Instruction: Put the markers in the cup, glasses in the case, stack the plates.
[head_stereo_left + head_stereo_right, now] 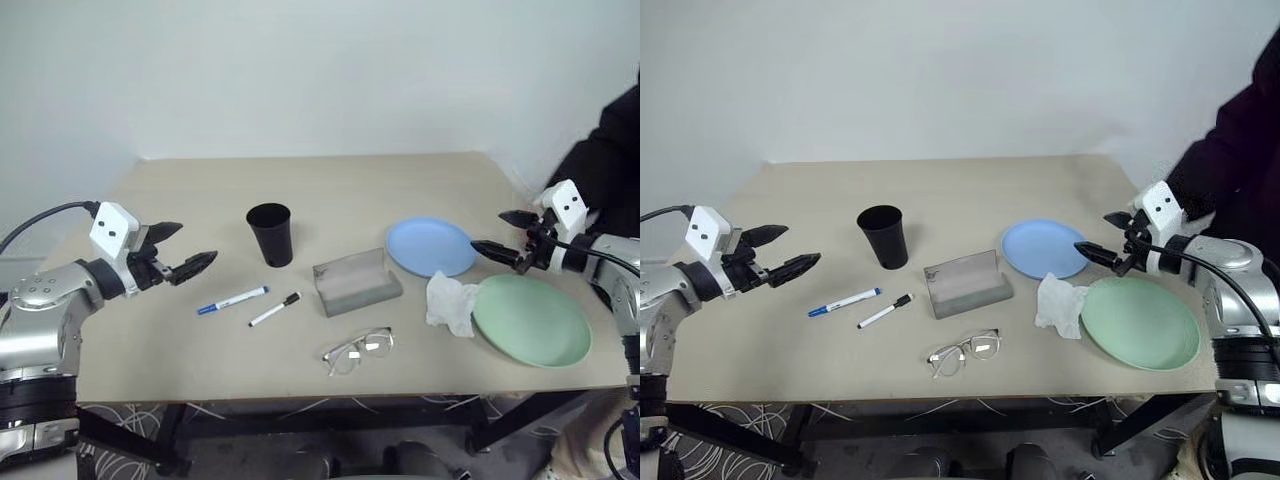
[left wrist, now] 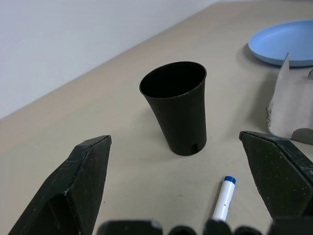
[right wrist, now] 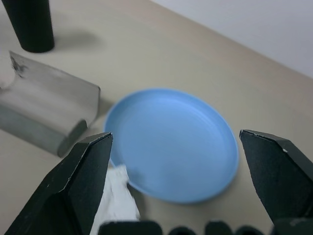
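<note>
Nothing is done yet. Nearest me, the glasses (image 1: 358,350) lie loose at six o'clock; beyond them the two markers (image 1: 232,300) at nine, the open case (image 1: 356,281) at centre, the plates (image 1: 531,319) unstacked at three, the cup (image 1: 270,234) empty at eleven. My left gripper (image 1: 183,250) and right gripper (image 1: 500,234) hover spread, holding nothing
</note>
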